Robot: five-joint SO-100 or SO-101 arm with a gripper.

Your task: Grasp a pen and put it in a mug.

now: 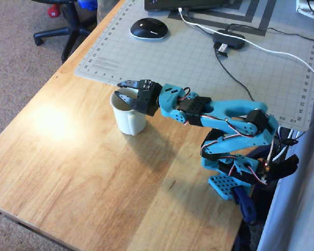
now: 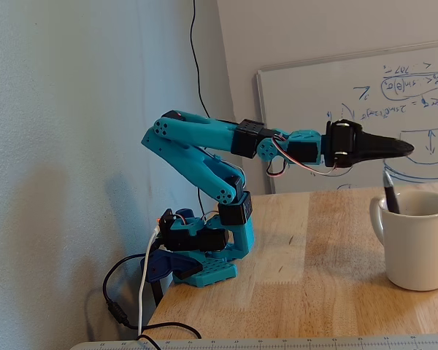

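No brand or label can be read; blue handwriting and a sketched arrow are seen on the whiteboard in the fixed view, too faint and reversed-looking to be made out; ruled numbers along the edge of the grey cutting mat are too small to be read in the overhead view.

The mug is plain, off-white, glazed and cylindrical, with a loop handle on its left in the fixed view; it stands on the pale wooden table, close to the mat's near edge. The pen is seen standing in the mug, leaning against the rim, only its dark upper part showing above it; in the overhead view it is hidden by the gripper.

The gripper is held above the mug, clear of the pen; its black fingers are closed.

The arm is of teal printed plastic with black motors; a glossy black mouse lies on the mat; the mug's right side is cut off in the fixed view.
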